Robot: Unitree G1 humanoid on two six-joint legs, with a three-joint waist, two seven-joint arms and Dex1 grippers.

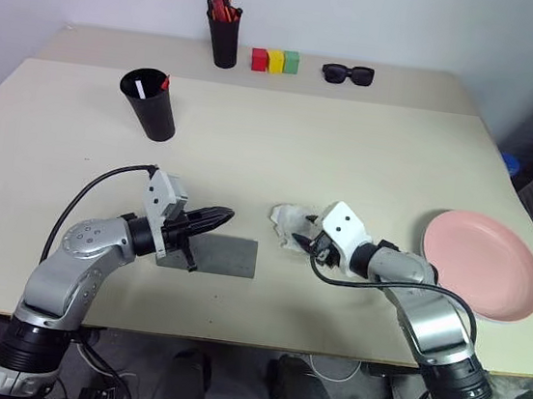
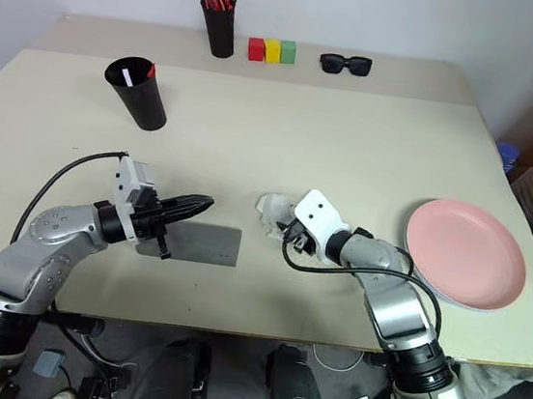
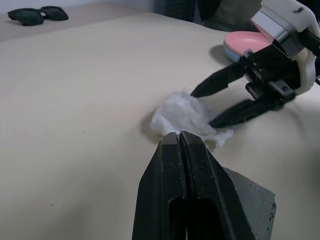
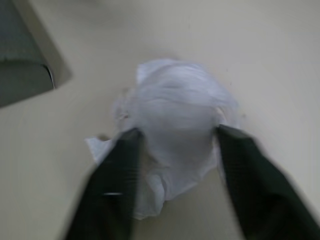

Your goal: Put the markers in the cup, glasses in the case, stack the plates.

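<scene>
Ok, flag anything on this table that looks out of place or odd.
One thing: a crumpled white wad, tissue or plastic, lies mid-table between the grey case and the pink plate. It looks like litter among otherwise tidy items. The right gripper has its fingers either side of it. Nothing looks spilled or broken.

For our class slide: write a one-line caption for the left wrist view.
Shut left hand over grey case; right hand straddles crumpled white wrapper.
</scene>
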